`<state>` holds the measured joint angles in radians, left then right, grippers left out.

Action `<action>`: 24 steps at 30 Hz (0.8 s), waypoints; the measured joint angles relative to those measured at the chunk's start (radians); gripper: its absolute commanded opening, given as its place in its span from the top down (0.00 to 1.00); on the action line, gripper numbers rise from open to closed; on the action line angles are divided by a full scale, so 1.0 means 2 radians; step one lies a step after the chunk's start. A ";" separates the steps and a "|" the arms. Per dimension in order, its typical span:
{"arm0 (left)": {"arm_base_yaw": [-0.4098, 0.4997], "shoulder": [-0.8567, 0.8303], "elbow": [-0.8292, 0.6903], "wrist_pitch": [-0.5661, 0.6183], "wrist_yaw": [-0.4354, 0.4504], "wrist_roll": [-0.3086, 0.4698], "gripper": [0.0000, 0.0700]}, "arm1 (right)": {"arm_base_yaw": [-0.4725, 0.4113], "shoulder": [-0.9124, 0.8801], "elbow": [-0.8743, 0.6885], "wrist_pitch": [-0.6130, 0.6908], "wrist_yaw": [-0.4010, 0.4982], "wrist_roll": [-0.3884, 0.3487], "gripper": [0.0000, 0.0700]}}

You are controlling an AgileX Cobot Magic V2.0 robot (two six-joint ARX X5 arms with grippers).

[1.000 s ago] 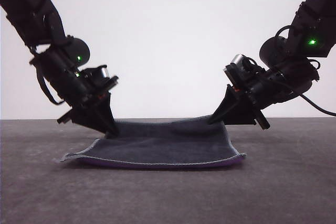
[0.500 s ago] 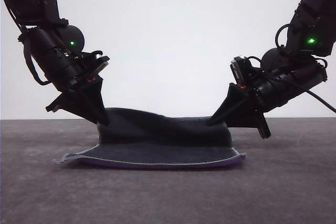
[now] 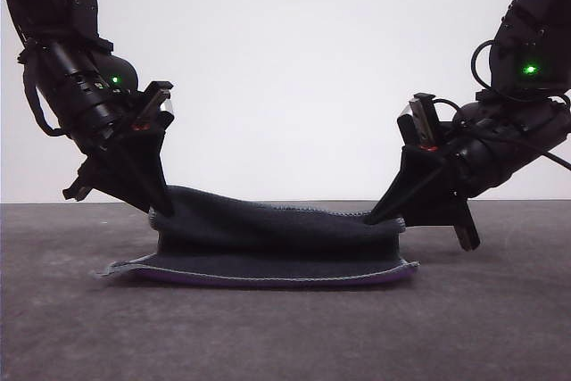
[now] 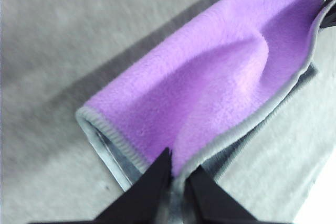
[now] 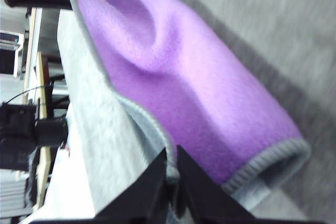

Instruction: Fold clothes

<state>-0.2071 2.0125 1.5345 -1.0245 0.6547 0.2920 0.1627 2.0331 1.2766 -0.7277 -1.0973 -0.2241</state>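
Dark grey in the front view but bright purple in both wrist views, the cloth (image 3: 268, 243) lies on the table (image 3: 285, 327), its far edge pinched at each corner by the left gripper (image 3: 159, 210) and right gripper (image 3: 379, 218), carried nearer than a second ago.

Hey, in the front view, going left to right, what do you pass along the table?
Left gripper pinching the cloth's far left corner → cloth, its far edge lifted over the near part → right gripper pinching the far right corner.
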 measured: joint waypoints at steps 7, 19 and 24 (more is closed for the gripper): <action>0.000 0.000 0.000 -0.032 0.000 0.009 0.96 | 0.000 0.000 0.000 -0.044 0.000 -0.029 0.94; 0.000 0.000 0.000 -0.052 0.001 0.013 0.49 | 0.000 0.000 0.000 -0.065 -0.001 -0.043 0.63; 0.000 0.000 0.000 -0.060 0.015 0.014 0.49 | 0.000 0.000 0.000 -0.065 -0.001 -0.045 0.59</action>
<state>-0.2081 2.0121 1.5345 -1.1437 0.6847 0.3204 0.1635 2.0331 1.2770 -0.8581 -1.1000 -0.3140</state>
